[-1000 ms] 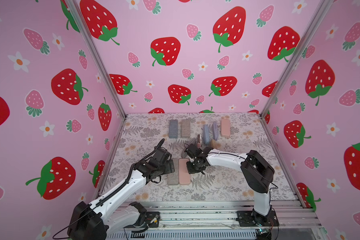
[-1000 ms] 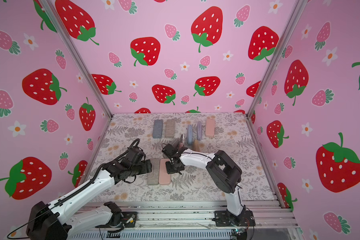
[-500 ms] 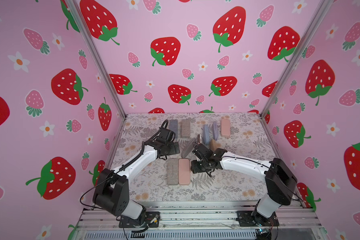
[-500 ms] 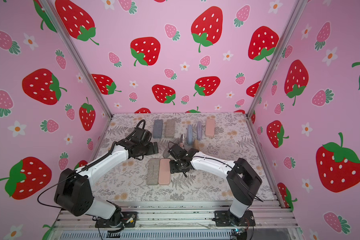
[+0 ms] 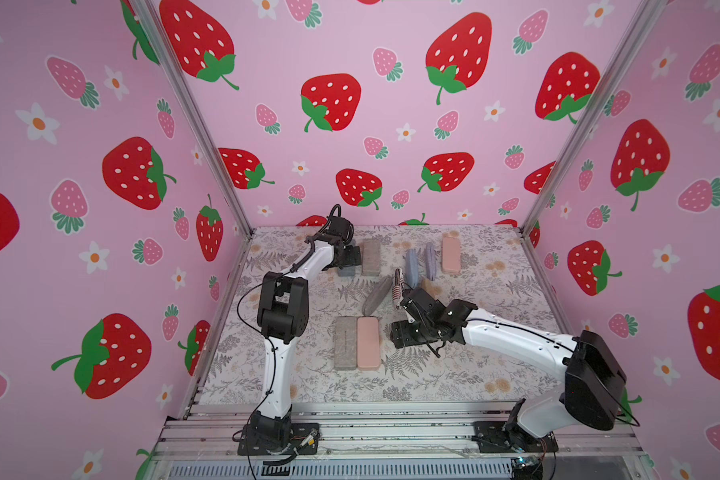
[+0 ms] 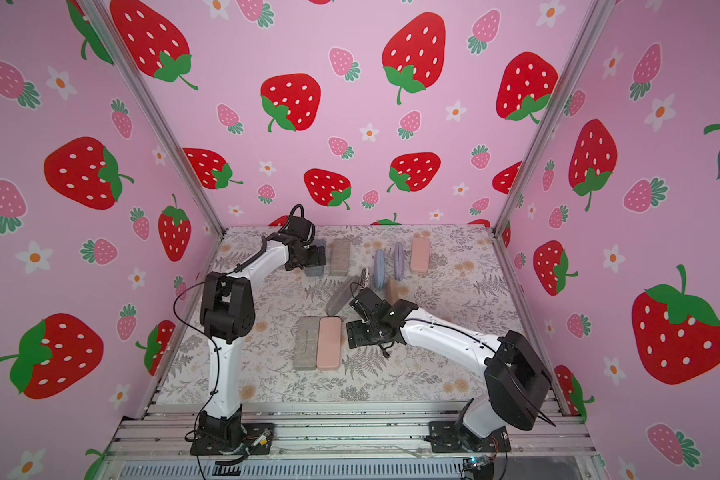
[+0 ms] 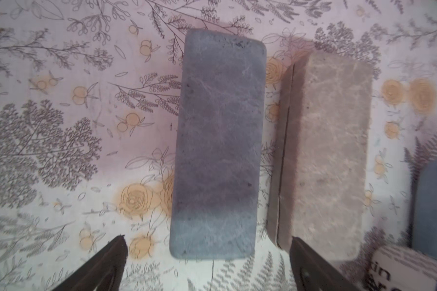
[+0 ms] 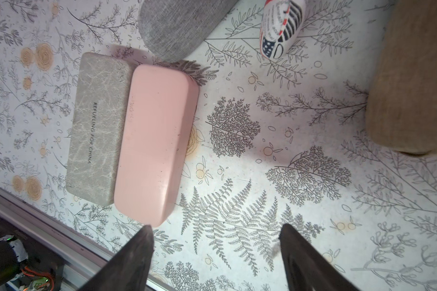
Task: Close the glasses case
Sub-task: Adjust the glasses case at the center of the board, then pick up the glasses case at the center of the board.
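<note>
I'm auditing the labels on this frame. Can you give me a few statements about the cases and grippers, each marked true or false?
1. The left gripper is open over a dark grey case. True.
2. The right gripper holds the near pink case. False: it is open and empty, and the case lies on the table beside it.
3. The near pink case touches a grey case with lettering on it. True.
4. The near pink case stands open. False: its lid is shut.
5. There is only one pink case on the table. False: a second pink case lies at the far side.
</note>
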